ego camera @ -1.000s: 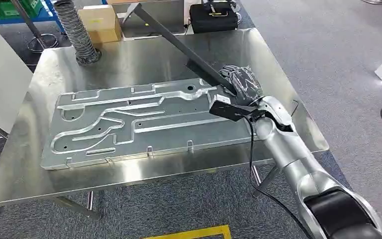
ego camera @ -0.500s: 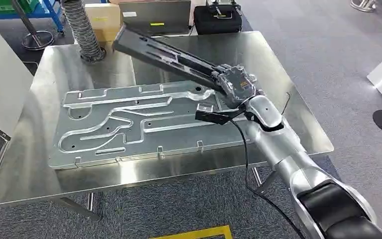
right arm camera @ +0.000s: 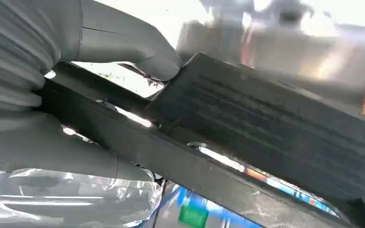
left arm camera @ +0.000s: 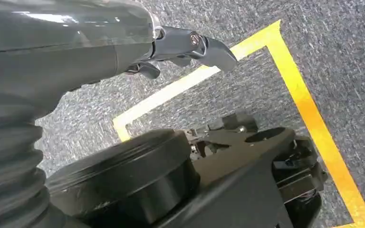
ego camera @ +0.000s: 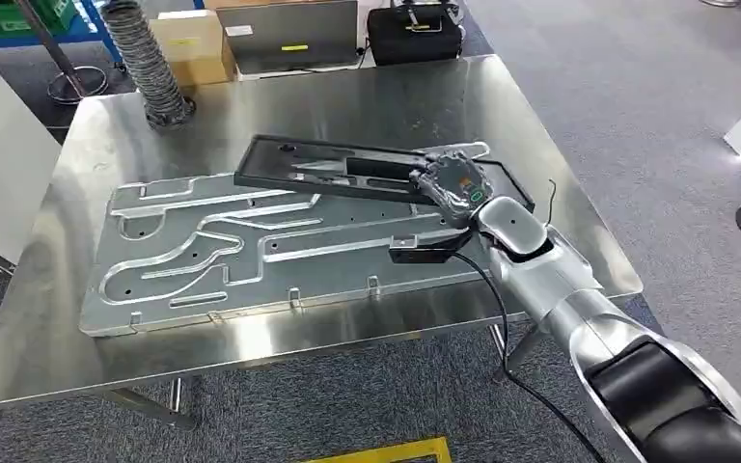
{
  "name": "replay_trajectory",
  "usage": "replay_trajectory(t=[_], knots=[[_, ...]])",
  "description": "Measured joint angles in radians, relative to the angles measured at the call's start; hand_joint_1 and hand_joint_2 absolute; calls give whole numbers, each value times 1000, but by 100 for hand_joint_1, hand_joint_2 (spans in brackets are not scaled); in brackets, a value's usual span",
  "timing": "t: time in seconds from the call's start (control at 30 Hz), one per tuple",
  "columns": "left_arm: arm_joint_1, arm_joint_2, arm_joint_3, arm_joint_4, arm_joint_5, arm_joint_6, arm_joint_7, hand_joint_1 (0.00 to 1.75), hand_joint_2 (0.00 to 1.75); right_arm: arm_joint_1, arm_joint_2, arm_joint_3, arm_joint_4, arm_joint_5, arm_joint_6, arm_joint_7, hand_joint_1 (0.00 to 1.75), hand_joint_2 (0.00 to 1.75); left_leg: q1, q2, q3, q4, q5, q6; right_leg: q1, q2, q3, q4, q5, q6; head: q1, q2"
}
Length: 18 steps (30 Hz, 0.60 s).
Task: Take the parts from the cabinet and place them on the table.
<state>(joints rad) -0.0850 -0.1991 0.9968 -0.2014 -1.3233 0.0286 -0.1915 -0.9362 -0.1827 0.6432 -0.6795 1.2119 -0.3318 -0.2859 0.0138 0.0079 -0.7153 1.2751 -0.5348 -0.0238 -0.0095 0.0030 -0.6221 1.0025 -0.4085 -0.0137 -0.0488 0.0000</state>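
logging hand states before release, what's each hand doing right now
Left hand: hangs over the floor, holds nothing; open.
Right hand: grips the black part, over the silver panel.

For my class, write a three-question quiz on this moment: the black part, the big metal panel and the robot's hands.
1. True or false: the right hand holds the black part.
2. What does the black part lie over? A) cardboard box B) metal panel C) floor
3. Fill in: the left hand hangs over grey carpet marked with ____ tape.

Key: 1 true; 2 B; 3 yellow.
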Motion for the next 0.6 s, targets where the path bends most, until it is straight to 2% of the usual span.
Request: replay_trajectory(t=[0.07, 0.1, 0.13, 0.17, 0.2, 0.23, 0.27, 0.3, 0.33, 0.4, 0.43, 0.47, 0.5, 0.53, 0.6], knots=[[1, 3, 0, 0, -1, -3, 2, 0, 175, 0, -5, 1, 19, -64, 49, -41, 175, 175, 2, 1, 70, -156, 92, 2, -2, 3, 3, 8, -7, 7, 0, 0], [3, 4, -1, 0, -2, -5, 1, 0, 175, -3, -6, 2, 23, -76, 59, -45, 175, 175, 2, 2, 96, -223, 108, 6, -3, 3, 2, 13, -12, 13, 0, 0], [4, 4, -1, 0, -2, -5, -1, 0, 175, -9, -8, 3, 30, -81, 67, -46, 175, 175, -3, 1, 106, -235, 98, 10, 4, 4, -4, 19, -13, 18, 0, 0], [3, 5, -1, 0, -2, -5, -4, 0, 175, -15, -8, 3, 39, -85, 75, -48, 175, 175, -2, -1, 107, -240, 92, 20, 4, 5, -12, 21, -10, 24, 0, 0], [4, 5, -1, 0, -2, -5, -7, 0, 175, -18, -8, 3, 47, -89, 84, -49, 175, 175, -3, -3, 103, -242, 94, 23, 5, 4, -12, 19, -8, 29, 0, 0], [7, 5, -1, 0, -2, -5, -7, 0, 175, -19, -8, 3, 52, -92, 90, -54, 175, 175, -6, -5, 103, -241, 93, 29, 2, 3, -10, 16, -7, 35, 0, 0], [8, 5, -1, 0, -2, -5, -8, 0, 175, -22, -8, 4, 56, -96, 99, -55, 175, 175, -3, -5, 105, -248, 98, 37, 2, 3, -9, 16, -8, 40, 0, 0], [8, 5, -1, 0, -2, -5, -8, 0, 175, -24, -8, 4, 60, -99, 106, -55, 175, 175, 1, -4, 110, -253, 101, 43, -3, 3, -13, 32, -23, 45, 0, 0], [7, 5, -1, 0, -3, -5, -7, 0, 175, -32, -6, 5, 64, -100, 113, -55, 175, 175, 1, -3, 110, -254, 101, 47, -2, 2, -33, 75, -53, 48, 0, 0], [5, 5, -2, 0, -8, -6, -5, 0, 175, -44, 10, 8, 79, -106, 121, -55, 175, 175, -2, 1, 110, -254, 101, 52, -3, 2, -111, 240, -131, 55, 0, 0], [6, 5, -2, 0, -8, -7, -3, 0, 175, -44, 18, 9, 88, -110, 121, -55, 175, 175, -3, 1, 110, -254, 100, 53, -3, 2, -146, 311, -152, 56, 0, 0], [7, 5, -2, 0, -10, -7, -1, 0, 175, -43, 24, 10, 95, -113, 121, -55, 175, 175, -4, 1, 110, -254, 100, 54, -4, 2, -164, 340, -152, 56, 0, 0], [8, 5, -2, 0, -10, -8, -1, 0, 175, -43, 29, 10, 101, -115, 121, -55, 175, 175, -4, 1, 111, -254, 100, 54, -3, 2, -157, 319, -129, 54, 0, 0], [8, 5, -2, 0, -11, -8, 0, 0, 175, -44, 32, 10, 105, -117, 121, -56, 175, 175, -5, 0, 113, -254, 100, 54, -3, 2, -127, 253, -88, 50, 0, 0], [8, 5, -4, 0, -12, -8, 0, 0, 175, -51, 37, 10, 110, -123, 121, -56, 175, 175, -7, -1, 118, -254, 97, 50, -1, 3, -35, 66, -1, 37, 0, 0]])
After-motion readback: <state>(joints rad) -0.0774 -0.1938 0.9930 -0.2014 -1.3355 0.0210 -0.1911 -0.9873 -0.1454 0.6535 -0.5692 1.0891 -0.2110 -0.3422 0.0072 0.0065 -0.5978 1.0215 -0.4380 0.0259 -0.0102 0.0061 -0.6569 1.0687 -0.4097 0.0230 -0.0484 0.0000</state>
